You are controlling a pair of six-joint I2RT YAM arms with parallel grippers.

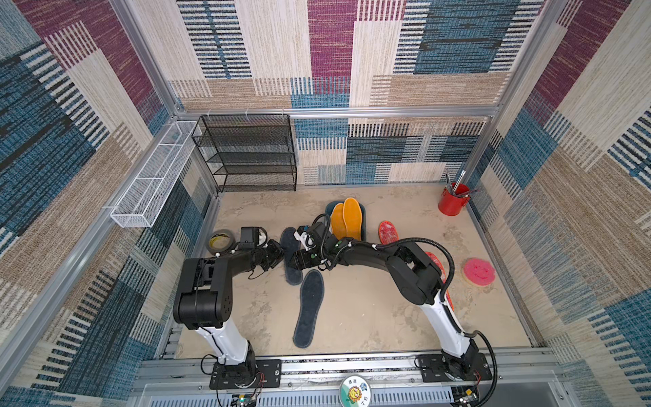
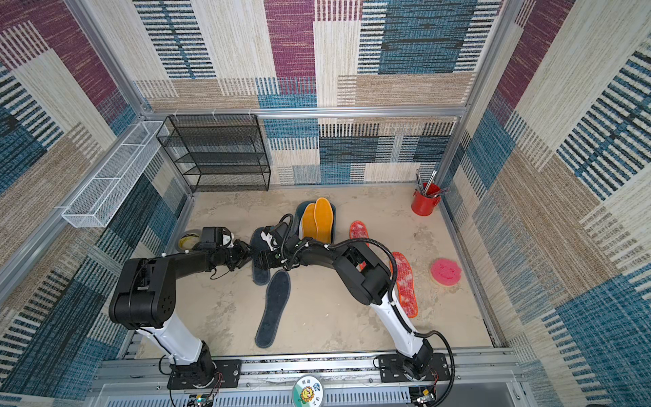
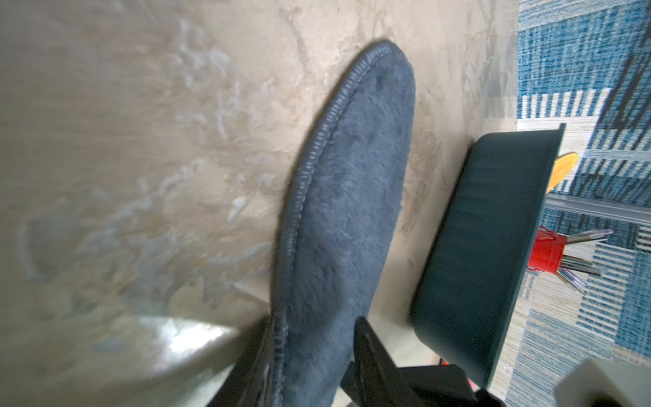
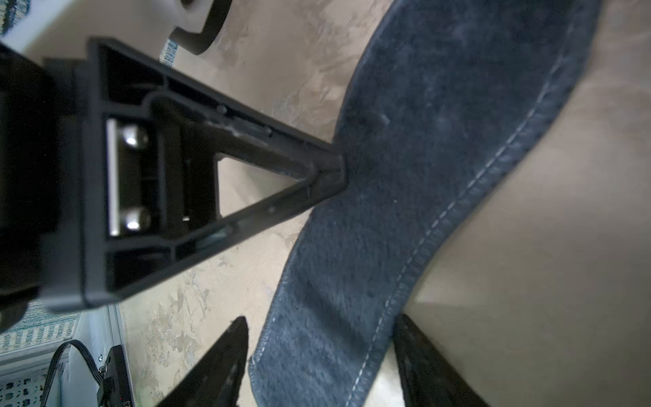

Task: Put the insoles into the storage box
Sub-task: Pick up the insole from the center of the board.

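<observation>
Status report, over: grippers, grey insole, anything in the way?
Right gripper open, straddling the dark grey insole. Left gripper at its edge, grip unclear. Storage box alongside, bare table between.

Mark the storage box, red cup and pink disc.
storage box (image 3: 493, 246): left wrist view, outer side wall.
red cup (image 1: 452, 204): in a top view, front wall.
pink disc (image 1: 479, 270): in a top view, middle of top face.

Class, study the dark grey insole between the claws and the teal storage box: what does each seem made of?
The dark grey insole looks like matte plush fabric: fuzzy nap, stitched edge. The storage box is probably moulded plastic, smooth with a dull sheen and faintly ribbed wall.
</observation>
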